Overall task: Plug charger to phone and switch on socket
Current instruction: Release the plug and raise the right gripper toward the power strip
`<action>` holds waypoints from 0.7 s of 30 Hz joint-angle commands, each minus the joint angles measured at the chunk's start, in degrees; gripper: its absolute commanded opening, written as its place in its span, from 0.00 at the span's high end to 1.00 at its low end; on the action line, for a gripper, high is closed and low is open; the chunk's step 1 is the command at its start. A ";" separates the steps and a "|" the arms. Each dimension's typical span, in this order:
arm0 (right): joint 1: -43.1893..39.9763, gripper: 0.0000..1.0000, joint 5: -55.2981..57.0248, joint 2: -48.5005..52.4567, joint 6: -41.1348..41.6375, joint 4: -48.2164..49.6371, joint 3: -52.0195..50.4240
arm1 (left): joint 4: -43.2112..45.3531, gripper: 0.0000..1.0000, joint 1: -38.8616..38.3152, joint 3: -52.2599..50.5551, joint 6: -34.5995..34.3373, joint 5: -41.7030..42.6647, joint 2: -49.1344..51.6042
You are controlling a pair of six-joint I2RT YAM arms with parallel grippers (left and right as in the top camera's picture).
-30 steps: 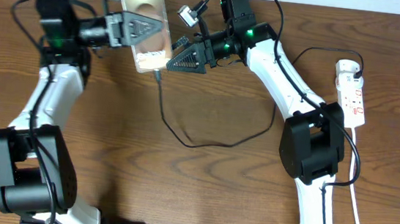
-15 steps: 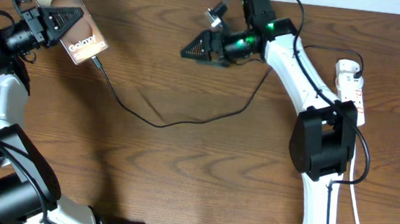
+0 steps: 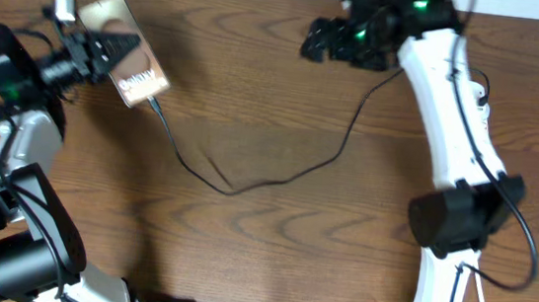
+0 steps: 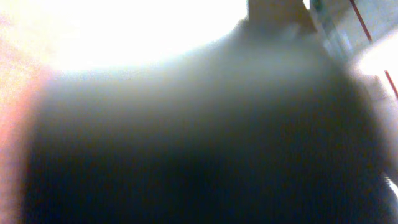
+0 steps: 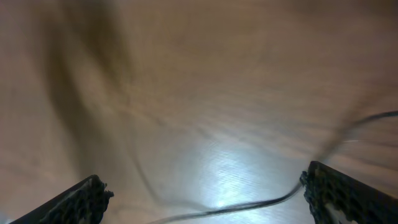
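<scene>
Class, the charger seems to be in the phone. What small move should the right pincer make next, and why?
Probably swing the right pincer, open and empty, rightwards to find the socket, which seems hidden under that arm. The charger already meets the phone in the left pincer, so only switching on seems left.

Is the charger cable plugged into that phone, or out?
In, it seems: the charger meets the phone at its lower edge.
</scene>
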 commanded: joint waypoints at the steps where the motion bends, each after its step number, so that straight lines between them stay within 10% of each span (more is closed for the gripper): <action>1: -0.35 0.01 10.99 -6.73 1.14 -0.72 2.75 | 0.22 0.93 -1.81 -7.76 3.45 -6.58 -0.63; 21: -0.35 0.01 21.79 -13.92 1.05 -2.38 2.69 | -35.01 0.92 -7.06 -21.55 17.92 -38.47 -0.63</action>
